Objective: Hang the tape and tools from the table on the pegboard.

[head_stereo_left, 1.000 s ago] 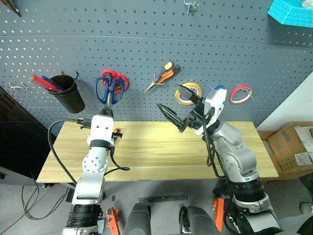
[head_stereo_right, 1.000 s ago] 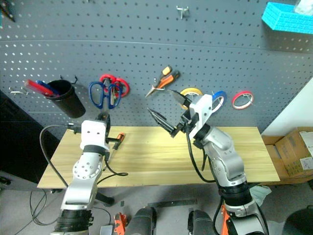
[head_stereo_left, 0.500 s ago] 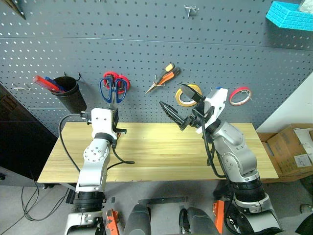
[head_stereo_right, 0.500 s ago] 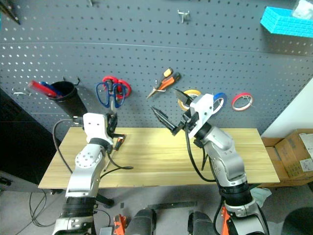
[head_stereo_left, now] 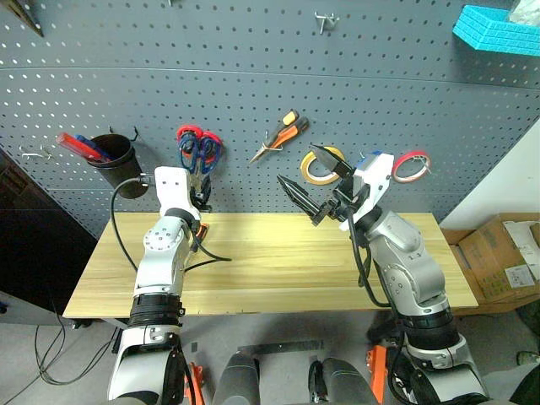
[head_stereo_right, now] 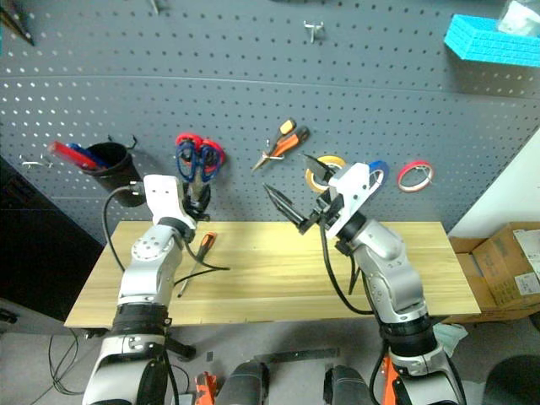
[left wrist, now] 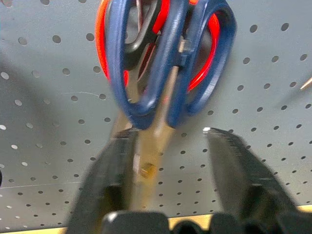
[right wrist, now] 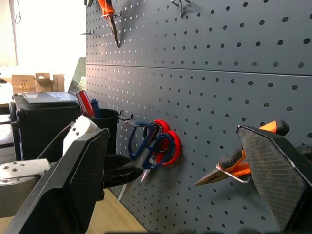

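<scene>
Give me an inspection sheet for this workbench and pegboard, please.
Surface: table, pale wood.
Job's things: blue scissors, pliers, blue tape on pegboard; screwdriver lying on table.
Clutter: red scissors, yellow tape, red tape, black cup hanging.
Grippers: left end effector open around the blue scissors' blades; right end effector open, empty.
Cables: black cable trailing from left arm.
Surroundings: cardboard box, turquoise basket.

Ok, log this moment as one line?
left gripper: open, at hung blue-looped steel scissors | right gripper: open, empty | orange-and-black-handled screwdriver: on pale wooden table
</scene>
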Motion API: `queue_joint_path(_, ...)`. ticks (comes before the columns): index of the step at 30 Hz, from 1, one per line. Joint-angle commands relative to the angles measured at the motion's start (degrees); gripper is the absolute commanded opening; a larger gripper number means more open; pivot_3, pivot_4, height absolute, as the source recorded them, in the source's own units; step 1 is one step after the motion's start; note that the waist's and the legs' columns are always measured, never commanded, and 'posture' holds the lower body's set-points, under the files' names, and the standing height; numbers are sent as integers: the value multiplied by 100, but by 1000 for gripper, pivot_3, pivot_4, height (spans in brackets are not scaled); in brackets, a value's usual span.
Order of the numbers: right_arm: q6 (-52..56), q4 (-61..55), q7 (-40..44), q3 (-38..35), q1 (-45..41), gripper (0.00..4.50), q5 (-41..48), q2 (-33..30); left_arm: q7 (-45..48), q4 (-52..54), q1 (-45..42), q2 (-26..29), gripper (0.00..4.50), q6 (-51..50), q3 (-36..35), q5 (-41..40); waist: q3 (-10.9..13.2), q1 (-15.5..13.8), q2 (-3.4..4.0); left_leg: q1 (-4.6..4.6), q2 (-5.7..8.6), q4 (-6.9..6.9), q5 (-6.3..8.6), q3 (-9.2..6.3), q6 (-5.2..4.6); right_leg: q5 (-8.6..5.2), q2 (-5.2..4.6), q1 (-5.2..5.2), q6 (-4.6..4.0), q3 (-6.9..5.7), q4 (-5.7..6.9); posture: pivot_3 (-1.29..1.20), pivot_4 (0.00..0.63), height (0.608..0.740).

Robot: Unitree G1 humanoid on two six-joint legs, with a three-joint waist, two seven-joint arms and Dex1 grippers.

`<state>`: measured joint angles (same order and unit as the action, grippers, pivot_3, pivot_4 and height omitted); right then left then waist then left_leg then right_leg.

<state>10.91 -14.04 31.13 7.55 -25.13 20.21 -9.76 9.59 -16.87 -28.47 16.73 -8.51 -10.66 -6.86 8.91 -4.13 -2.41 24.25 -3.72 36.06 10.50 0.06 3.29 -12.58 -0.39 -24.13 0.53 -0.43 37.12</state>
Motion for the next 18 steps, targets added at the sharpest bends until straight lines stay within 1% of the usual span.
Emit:
queue_joint_path(1,-86,-350,28,-9,99,4500,-4,-41,-102,263,101,24,3892,-39,-78,-9,-1,6,0,0,0,0,0,0,0,0,0,0,0,1,0,137,92,740)
queue_joint_path(2,-103,-363,54,26,139,4500,-21,-58,-121,309,171,34,4275,-86,-97,-12,-1,12,0,-3,0,0,0,1,0,0,0,2,0,2,0,137,92,740)
queue_joint_path(3,-126,-376,85,75,196,4500,-48,-78,-112,381,273,57,4443,-186,-99,-16,-1,20,1,-5,-1,-1,0,2,0,0,0,3,0,3,1,137,103,740)
queue_joint_path(6,-148,-338,128,233,350,4500,-172,-85,-158,548,591,123,4443,-457,-109,39,0,75,1,-12,-1,-1,0,3,0,-1,0,5,0,4,3,135,118,740)
queue_joint_path(9,129,-137,-53,505,350,4500,-553,-97,-149,639,951,228,4443,-766,-48,132,3,118,6,-19,-4,-2,0,3,0,-3,0,6,-3,4,8,136,135,740)
queue_joint_path(11,257,37,122,846,233,4500,-707,-96,-61,598,1117,349,4443,-941,42,213,5,126,8,-26,-6,-2,0,4,0,-5,0,7,-7,5,14,134,156,740)
queue_joint_path(13,441,334,210,1250,32,4500,-1003,-71,37,409,1142,479,4443,-1103,70,249,23,131,12,-33,-7,-3,0,3,0,-24,0,7,-40,4,19,132,174,740)
queue_joint_path(15,370,730,281,1566,-216,4500,-1265,55,154,45,980,609,4443,-1180,57,243,56,132,18,-38,-8,-3,0,2,0,-27,0,6,-47,3,27,134,187,740)
queue_joint_path(18,336,1179,289,1737,-530,4500,-1414,326,344,-538,654,804,4443,-1136,94,285,126,118,24,-41,-8,-3,0,-2,-1,-32,0,3,-56,1,43,134,220,740)
